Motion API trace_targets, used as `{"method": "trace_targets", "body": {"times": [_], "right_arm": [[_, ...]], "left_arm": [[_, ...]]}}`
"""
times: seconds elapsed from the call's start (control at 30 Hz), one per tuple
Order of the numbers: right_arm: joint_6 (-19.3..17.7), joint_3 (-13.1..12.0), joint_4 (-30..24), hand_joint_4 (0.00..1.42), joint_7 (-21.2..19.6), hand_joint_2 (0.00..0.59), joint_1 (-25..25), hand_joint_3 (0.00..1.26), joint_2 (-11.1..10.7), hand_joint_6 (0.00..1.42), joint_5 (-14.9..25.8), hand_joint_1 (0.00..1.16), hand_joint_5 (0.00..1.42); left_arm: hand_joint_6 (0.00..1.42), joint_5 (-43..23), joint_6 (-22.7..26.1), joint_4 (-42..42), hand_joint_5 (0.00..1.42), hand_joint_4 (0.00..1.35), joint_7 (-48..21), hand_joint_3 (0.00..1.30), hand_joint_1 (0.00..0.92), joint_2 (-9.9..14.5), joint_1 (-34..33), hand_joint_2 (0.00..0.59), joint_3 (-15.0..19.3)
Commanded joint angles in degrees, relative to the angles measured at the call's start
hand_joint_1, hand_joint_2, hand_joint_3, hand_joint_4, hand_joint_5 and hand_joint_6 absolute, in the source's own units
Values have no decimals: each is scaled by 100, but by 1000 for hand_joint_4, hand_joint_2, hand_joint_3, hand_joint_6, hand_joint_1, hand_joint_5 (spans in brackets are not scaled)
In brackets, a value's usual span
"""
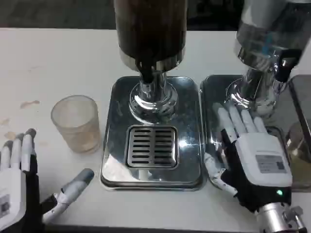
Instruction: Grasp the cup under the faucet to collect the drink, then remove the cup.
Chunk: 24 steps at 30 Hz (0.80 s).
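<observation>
Frosted cup (77,124) stands just beyond the left hand's (19,187) fingers (26,145).

The cup (76,123) stands on the worktop (58,58) just left of the drip tray (151,131), not under the faucet (146,73). My left robot hand (22,187) lies before the cup; my right robot hand (250,155) rests right of the tray.

Open bench (58,68) surrounds the cup (77,124); the dispenser's drip tray (114,167) stands just beside it.
</observation>
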Motion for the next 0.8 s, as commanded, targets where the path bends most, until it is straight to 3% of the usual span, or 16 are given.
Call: {"method": "trace_targets", "body": {"times": [0.03, 0.57, 0.8], "right_arm": [[-54, -23, -9, 0, -62, 550, -40, 24, 1, 0, 38, 162, 0], [-128, -102, 49, 0, -29, 559, -181, 14, -79, 0, 111, 173, 0], [-21, -7, -38, 0, 14, 559, -116, 14, 0, 0, 5, 176, 0]], "left_arm": [[0, -28, 20, -23, 0, 0, -17, 0, 0, -11, -2, 48, 10], [0, -185, -179, -2, 0, 0, 158, 0, 0, -29, -163, 46, 90], [0, -615, -874, 81, 0, 0, 106, 0, 0, 202, -292, 5, 357]]}}
